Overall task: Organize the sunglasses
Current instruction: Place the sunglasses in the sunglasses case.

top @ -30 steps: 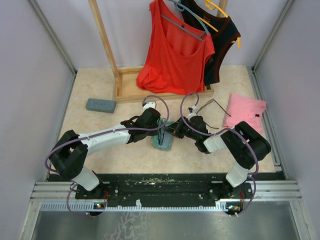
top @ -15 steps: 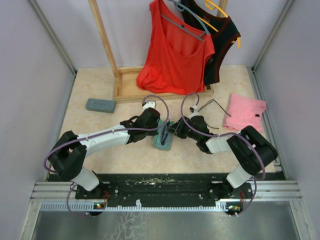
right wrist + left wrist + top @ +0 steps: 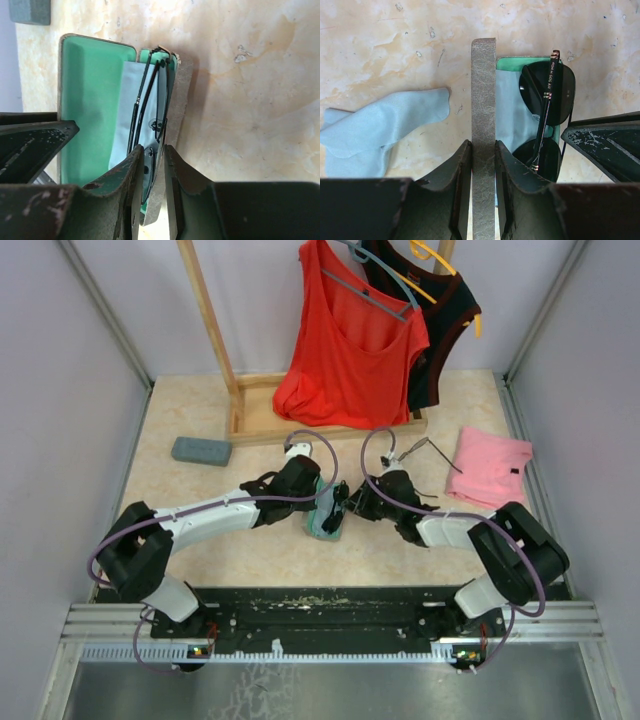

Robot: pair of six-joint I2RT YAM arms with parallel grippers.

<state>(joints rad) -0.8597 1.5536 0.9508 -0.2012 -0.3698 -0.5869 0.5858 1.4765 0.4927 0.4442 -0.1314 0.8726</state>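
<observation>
Meeting near the table's middle, both arms crowd an open case (image 3: 85, 90) but leave most of it visible from above. The left gripper (image 3: 482, 147) is clamped on the case's grey lid (image 3: 483, 90), which stands upright. One pair of sunglasses (image 3: 547, 92) lies folded inside on a light blue cloth (image 3: 512, 110). The right gripper (image 3: 154, 148) has its fingers narrowed over that frame and the case's side wall together (which one it truly grips I cannot tell). A second cloth (image 3: 385, 125) lies on the table across the lid. Farther right, the second pair (image 3: 413, 450) rests just beside a pink garment (image 3: 490, 465). Far left sits a closed grey case (image 3: 200, 450): two pairs, two cases, two cloths. Beyond, a wooden rack (image 3: 265, 425) carries a red top (image 3: 350, 350) and a black top (image 3: 440, 330).
</observation>
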